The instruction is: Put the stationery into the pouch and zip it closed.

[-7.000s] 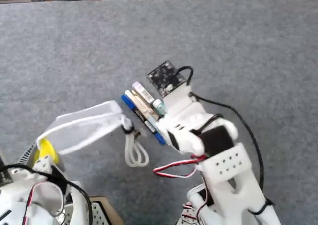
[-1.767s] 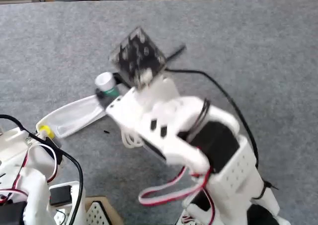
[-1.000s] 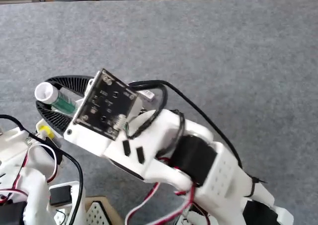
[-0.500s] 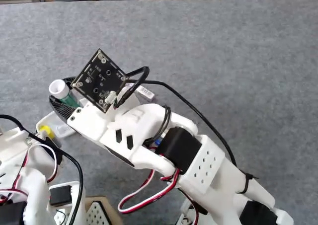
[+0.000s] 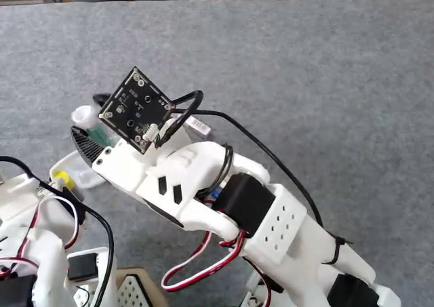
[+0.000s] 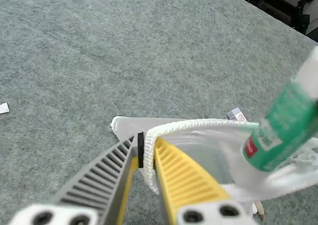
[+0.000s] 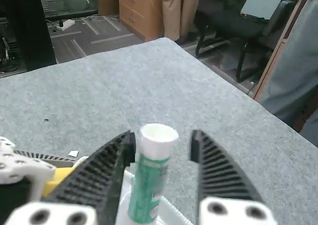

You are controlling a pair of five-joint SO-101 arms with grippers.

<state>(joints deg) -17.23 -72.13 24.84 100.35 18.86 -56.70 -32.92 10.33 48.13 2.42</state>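
The green-and-white glue stick [image 7: 149, 180] dips into the mouth of the white mesh pouch [image 6: 198, 123] on the grey bench [image 6: 99, 46], between my right tool's [image 7: 162, 135] spread black fingers, touching only one. My left tool [image 6: 140, 145] is clamped on the pouch's rim.

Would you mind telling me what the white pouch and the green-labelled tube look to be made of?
White pouch: soft fabric, probably a translucent mesh with a matte finish; its woven-looking rim sags and folds. Green-labelled tube: rigid plastic, judging by its smooth white cap, wrapped in a glossy printed label.
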